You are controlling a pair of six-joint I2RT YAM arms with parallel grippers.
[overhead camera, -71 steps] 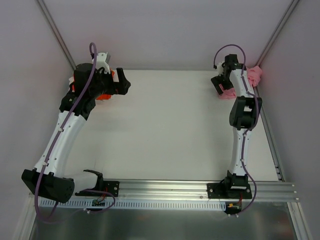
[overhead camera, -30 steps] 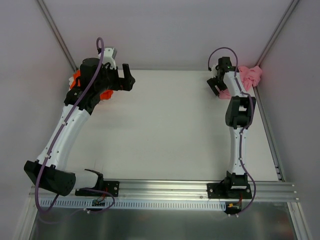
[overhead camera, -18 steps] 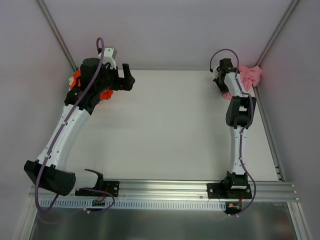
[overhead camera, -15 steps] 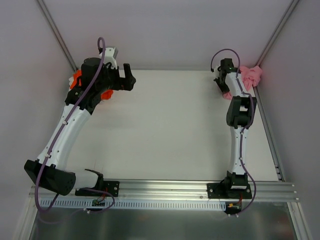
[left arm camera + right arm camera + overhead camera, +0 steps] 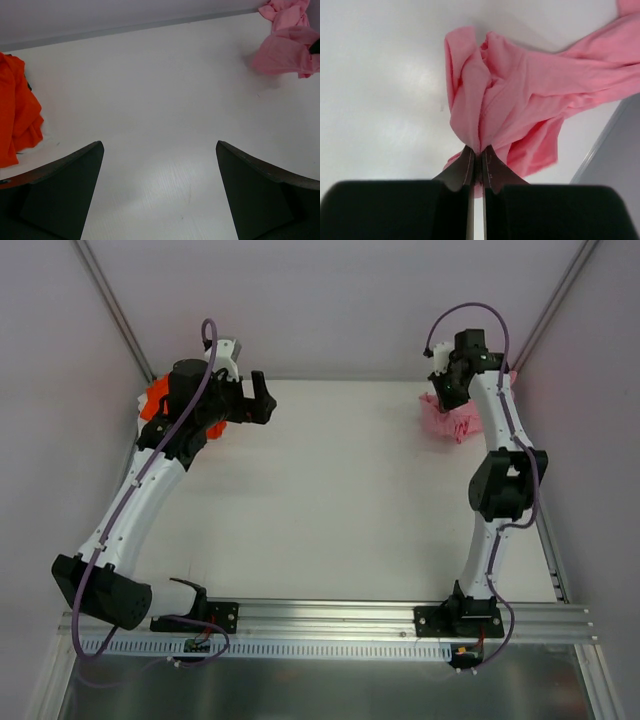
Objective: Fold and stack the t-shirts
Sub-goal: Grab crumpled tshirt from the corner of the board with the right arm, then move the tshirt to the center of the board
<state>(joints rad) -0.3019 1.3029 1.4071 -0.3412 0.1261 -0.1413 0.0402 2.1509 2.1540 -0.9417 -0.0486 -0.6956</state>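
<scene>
Item 1, right gripper (image 5: 477,152): I read its jaws as pressed almost together, with a gathered fold of cloth pinched between the fingertips. The wrist view shows the two dark fingers (image 5: 463,170) meeting on the bunch where it narrows to a point.

Item 2, pink t-shirt (image 5: 520,85): crumpled, not folded. It sits at the far right of the table (image 5: 330,500), near the back corner. One ridge of it is drawn up into the right gripper, and the rest fans out below and trails toward the right-hand wall. I cannot tell how much of it rests on the surface.

Item 3, left gripper (image 5: 157,150): jaws spread wide with nothing between them, only bare tabletop showing in the gap. It hangs over the far left part of the table, pointing across toward the right side.

Item 4, orange t-shirt (image 5: 15,110): a rumpled heap at the far left edge of the table, beside the left arm. It lies clear of the left gripper's fingers and well apart from the pink t-shirt.
</scene>
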